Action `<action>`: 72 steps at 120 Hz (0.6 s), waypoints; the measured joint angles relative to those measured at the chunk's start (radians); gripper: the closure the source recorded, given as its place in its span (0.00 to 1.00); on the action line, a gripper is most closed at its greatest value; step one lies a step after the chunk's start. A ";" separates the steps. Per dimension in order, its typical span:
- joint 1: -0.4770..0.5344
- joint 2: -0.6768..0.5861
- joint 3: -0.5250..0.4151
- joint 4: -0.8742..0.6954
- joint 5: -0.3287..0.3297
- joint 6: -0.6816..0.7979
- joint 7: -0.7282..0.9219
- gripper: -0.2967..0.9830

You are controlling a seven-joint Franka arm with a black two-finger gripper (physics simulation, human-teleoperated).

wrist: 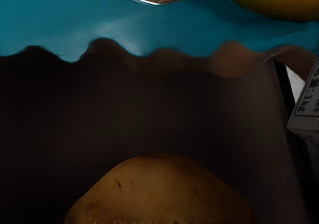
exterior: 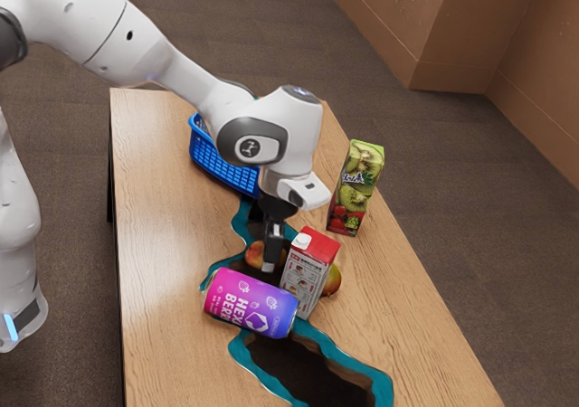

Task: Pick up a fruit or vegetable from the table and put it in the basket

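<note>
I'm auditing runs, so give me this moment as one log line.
fruit-to-basket | pincer low at reddish fruit | second fruit partly behind red-topped carton | blue basket on table | grip unclear

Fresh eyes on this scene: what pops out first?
Probably the pink-and-purple can, lying on its side at the front of the cluster. Next, the white arm coming in from the exterior view's left, its black claw down behind the can, beside the red-topped carton.
</note>
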 joint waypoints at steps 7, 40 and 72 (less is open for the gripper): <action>0.001 -0.002 0.001 -0.003 0.001 0.001 -0.001 0.42; 0.002 -0.113 0.003 -0.002 0.031 0.009 -0.022 0.57; 0.171 -0.358 0.012 0.042 0.085 0.008 -0.039 0.53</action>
